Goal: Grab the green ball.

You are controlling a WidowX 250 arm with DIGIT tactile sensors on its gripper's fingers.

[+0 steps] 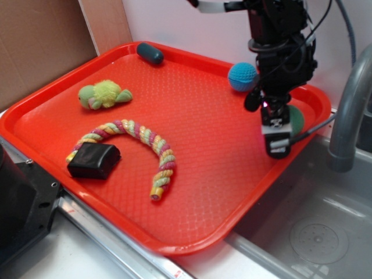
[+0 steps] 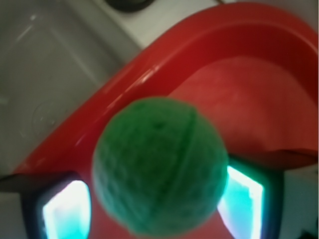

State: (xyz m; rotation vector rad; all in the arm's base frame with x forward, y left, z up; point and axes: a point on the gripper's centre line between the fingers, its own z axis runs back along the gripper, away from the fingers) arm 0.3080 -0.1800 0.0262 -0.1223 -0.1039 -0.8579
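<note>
Black and boxy, a small case sits nearest me at about eight o'clock on the red plastic tray, touching one end of a curved, pastel-striped rope toy. Further back at ten o'clock lies a fuzzy yellow-green plush toy, and at the far rim a dark teal capsule-shaped object.

Over at three o'clock the gripper hangs low at the tray's right edge, and the mint-green dimpled rubber ball sits right between its fingers — the wrist view shows a finger flanking each side. Whether the pads are already pressing the ball I cannot tell; the fingers look spread about as wide as the ball.

A blue dimpled ball rests just behind, at one o'clock. My worry — the round rubber squirting out toward the raised rim, or over it into the metal sink, if the squeeze lands off-centre.
</note>
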